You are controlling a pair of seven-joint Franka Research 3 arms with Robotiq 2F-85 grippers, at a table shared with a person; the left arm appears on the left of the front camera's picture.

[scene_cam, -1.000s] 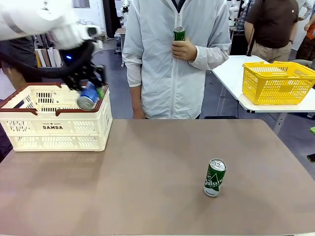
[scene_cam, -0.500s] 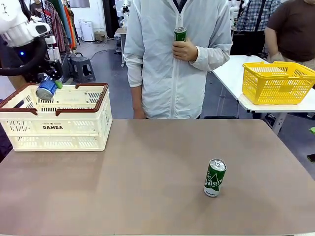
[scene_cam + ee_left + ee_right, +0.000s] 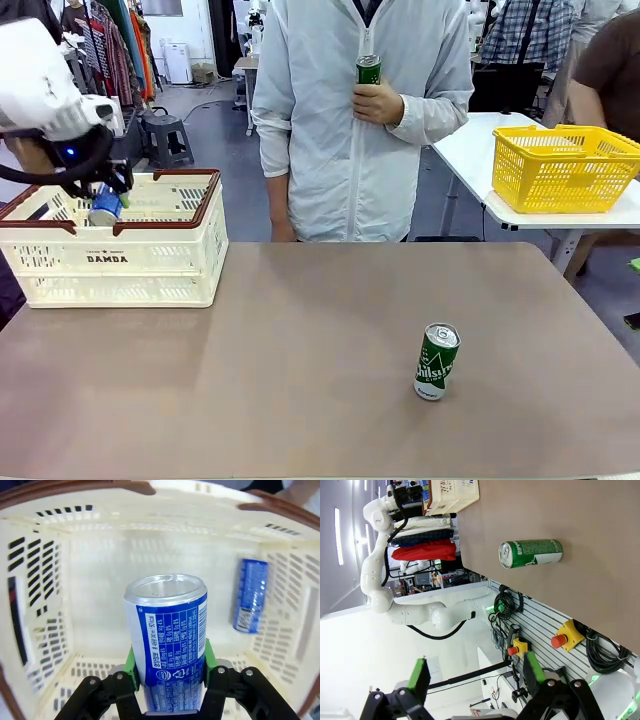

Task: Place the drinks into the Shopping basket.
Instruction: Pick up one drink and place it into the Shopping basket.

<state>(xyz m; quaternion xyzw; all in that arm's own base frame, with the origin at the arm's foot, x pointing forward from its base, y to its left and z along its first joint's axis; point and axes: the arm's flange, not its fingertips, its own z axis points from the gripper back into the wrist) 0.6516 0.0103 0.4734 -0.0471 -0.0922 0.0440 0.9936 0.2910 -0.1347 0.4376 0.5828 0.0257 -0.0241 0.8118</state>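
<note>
Your left claw (image 3: 108, 196) hangs at the rim of the Shopping basket (image 3: 120, 262), near the middle of its length. The blue-and-white can (image 3: 167, 640) sits squarely between its green pads (image 3: 131, 661), silver top pointing away from the wrist toward the crate's floor. A second blue can (image 3: 250, 602) lies on its side on that floor, by a slotted wall and well apart from the held one.

You have four drinks to count: two blue and two green. One green can (image 3: 436, 362) stands on the desk (image 3: 300, 340), right of the middle. The other green can (image 3: 368, 68) is in the person's hand (image 3: 378, 102), at chest height. There is one cream basket.

Your left claw is clenched on the blue-and-white can, both pads pressing its sides. Your right claw (image 3: 475, 670) is spread wide with nothing between its fingers.
</note>
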